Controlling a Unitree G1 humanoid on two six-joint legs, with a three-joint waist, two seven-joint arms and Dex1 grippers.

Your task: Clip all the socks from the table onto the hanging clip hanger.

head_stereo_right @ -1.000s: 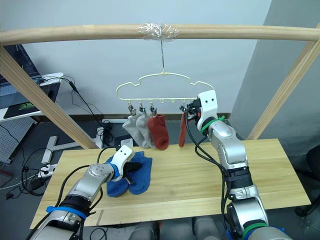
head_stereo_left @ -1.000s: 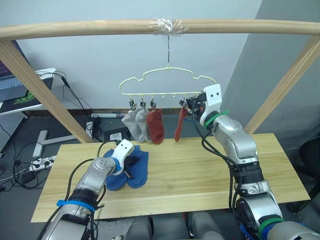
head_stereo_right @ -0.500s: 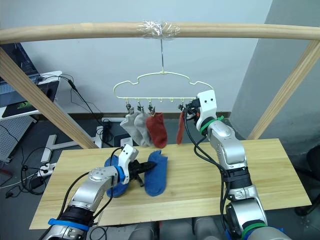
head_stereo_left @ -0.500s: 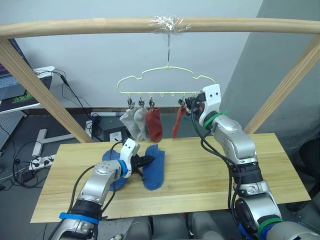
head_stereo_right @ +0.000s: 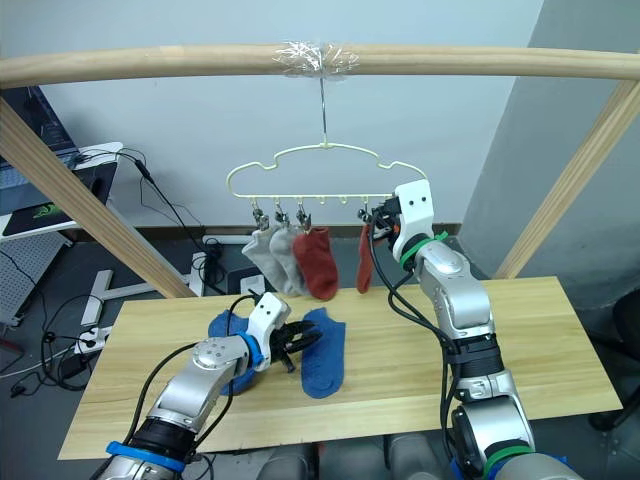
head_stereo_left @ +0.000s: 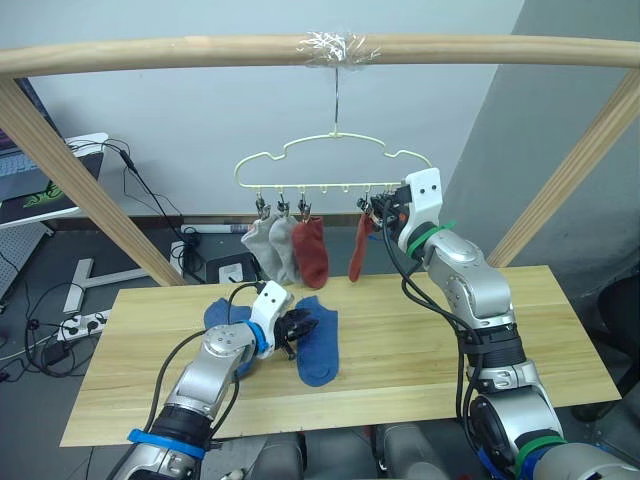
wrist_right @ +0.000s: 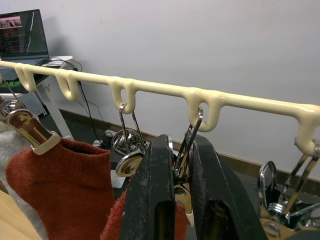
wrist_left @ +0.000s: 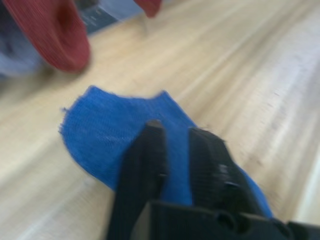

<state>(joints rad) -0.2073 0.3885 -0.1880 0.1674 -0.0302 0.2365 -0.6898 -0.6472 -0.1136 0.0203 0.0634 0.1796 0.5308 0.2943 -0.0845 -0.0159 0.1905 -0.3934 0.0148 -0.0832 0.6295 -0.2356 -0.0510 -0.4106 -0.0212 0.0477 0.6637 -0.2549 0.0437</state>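
Observation:
The pale yellow clip hanger [head_stereo_left: 335, 160] hangs from the pole, carrying two grey socks [head_stereo_left: 272, 245] and two rust red socks [head_stereo_left: 312, 250]. My right gripper [head_stereo_left: 380, 212] is up at the hanger's right side. In the right wrist view it [wrist_right: 181, 150] is shut on a metal clip [wrist_right: 186, 150] above the red sock [wrist_right: 65, 175]. My left gripper [head_stereo_left: 298, 322] is low over the table [head_stereo_left: 420, 340], opening over a blue sock [head_stereo_left: 320, 348]. The left wrist view shows this sock [wrist_left: 100, 135] lying flat beneath the fingers [wrist_left: 145, 150]. A second blue sock [head_stereo_left: 222, 318] lies bunched behind the left wrist.
A round wooden pole frame [head_stereo_left: 200, 50] spans overhead, with slanted legs at both table ends. Cables and a power strip [head_stereo_left: 75, 325] lie on the floor at left, and a laptop [head_stereo_left: 30, 170] sits on a side stand.
My left gripper has pulled one blue sock rightward across the table, away from the other blue sock. The right gripper has stayed at the hanger's clip.

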